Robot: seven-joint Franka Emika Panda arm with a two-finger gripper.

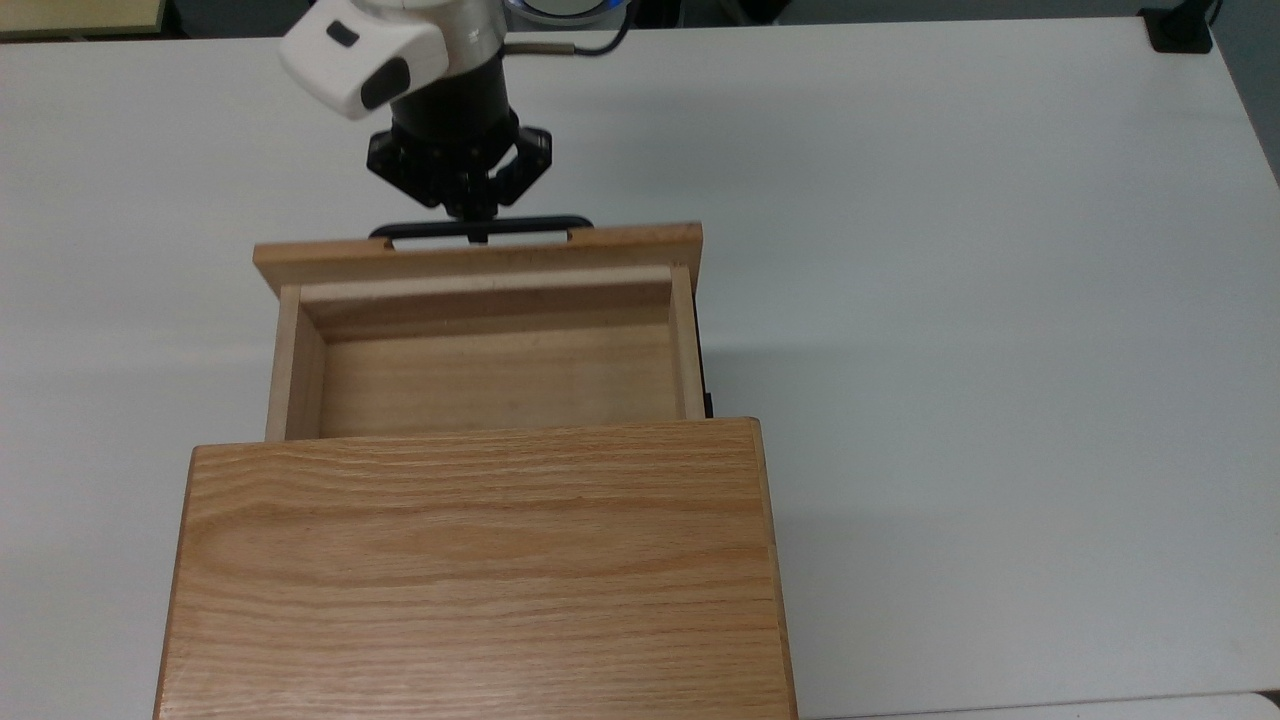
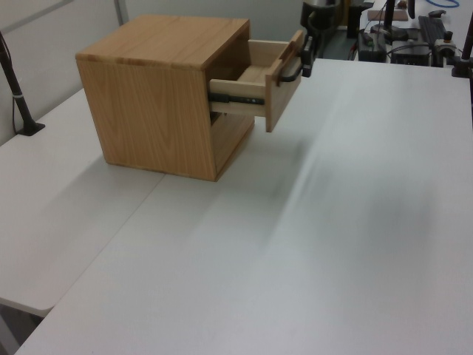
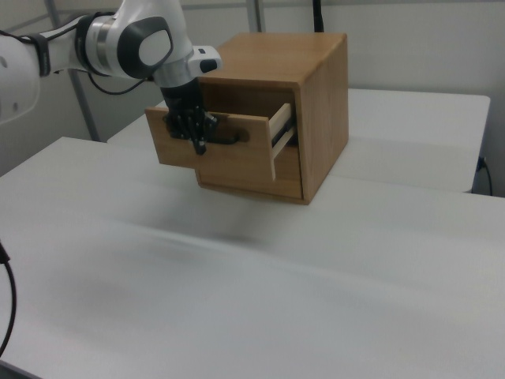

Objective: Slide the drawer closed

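The drawer (image 1: pixel 478 258) sticks out about halfway from the oak cabinet (image 1: pixel 480 570), and its inside is bare. Its thin black bar handle (image 1: pixel 555 221) sits on the front panel at the top view's upper side. My gripper (image 1: pixel 478 222) hangs straight down at the middle of that handle, fingers shut together and pressed against the bar and the front panel. In the left view the gripper (image 2: pixel 307 63) is at the drawer (image 2: pixel 279 85) front, on the cabinet's (image 2: pixel 155 96) right. In the right view the gripper (image 3: pixel 199 144) touches the drawer (image 3: pixel 233 162) front.
The cabinet stands on a wide white table (image 1: pixel 950 300) with open room to the top view's right and left. A black rail (image 2: pixel 236 97) shows along the drawer's side. Equipment and cables (image 2: pixel 414 33) lie beyond the table's far edge.
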